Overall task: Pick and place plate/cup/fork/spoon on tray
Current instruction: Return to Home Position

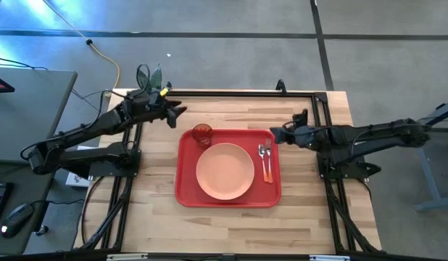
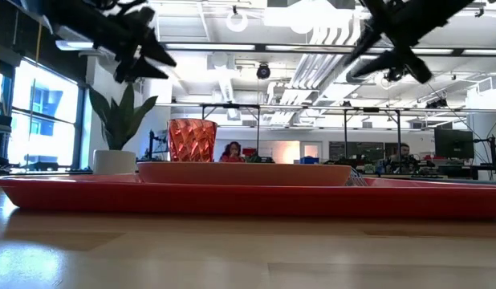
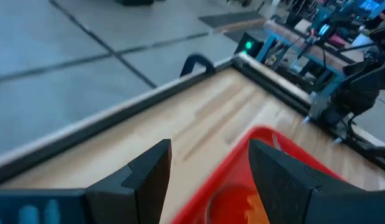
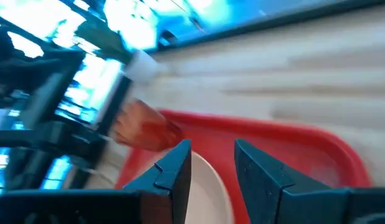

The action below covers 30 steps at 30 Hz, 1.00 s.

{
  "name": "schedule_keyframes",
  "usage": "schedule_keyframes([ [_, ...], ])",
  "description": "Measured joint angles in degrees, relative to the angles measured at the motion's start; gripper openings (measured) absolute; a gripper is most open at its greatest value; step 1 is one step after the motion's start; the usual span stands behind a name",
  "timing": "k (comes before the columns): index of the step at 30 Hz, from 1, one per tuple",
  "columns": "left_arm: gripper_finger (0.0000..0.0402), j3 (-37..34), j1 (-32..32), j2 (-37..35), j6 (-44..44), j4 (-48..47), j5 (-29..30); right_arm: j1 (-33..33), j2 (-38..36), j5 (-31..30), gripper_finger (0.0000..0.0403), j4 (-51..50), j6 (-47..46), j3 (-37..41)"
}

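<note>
The red tray [image 1: 188,190] lies in the middle of the table. On it rest the salmon-pink plate [image 1: 225,171], the red-orange cup [image 1: 202,134] upright at its far left corner, and the fork [image 1: 262,151] and spoon [image 1: 267,167] side by side along its right side. My left gripper [image 1: 177,112] is open and empty, above the table just beyond the tray's far left corner. My right gripper [image 1: 275,134] is open and empty, above the tray's far right corner. The cup [image 4: 142,130] and tray [image 4: 292,146] show in the right wrist view.
A white pot with a green plant [image 1: 148,78] stands at the table's far left corner, behind my left arm. A black frame rail [image 1: 238,93] runs along the far edge. Bare wood lies in front of the tray [image 1: 231,228].
</note>
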State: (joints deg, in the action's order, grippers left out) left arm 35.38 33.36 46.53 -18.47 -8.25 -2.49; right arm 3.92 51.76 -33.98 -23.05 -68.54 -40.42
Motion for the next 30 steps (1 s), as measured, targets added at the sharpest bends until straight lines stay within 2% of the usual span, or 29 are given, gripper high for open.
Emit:
schedule_keyframes([
  [7,0.0202,7.53,0.00,0.86,2.69,-2.26,0.33,-4.24,0.00,2.93,0.0112,16.04,11.94,0.00],
  [14,0.0190,14.08,0.00,1.21,5.58,-7.49,1.52,-6.50,-0.01,3.55,0.0112,26.29,23.80,0.00],
  [24,0.0117,15.82,0.04,1.78,5.39,-3.24,0.36,-6.58,0.03,7.93,0.0108,35.69,46.48,0.00],
  [27,0.0089,15.82,0.03,1.74,3.46,1.11,-0.54,-6.58,0.03,11.45,0.0089,39.51,52.02,-0.01],
  [30,0.0060,15.83,0.02,1.74,1.98,5.99,-1.73,-6.58,0.03,14.64,0.0052,41.88,54.92,0.00],
])
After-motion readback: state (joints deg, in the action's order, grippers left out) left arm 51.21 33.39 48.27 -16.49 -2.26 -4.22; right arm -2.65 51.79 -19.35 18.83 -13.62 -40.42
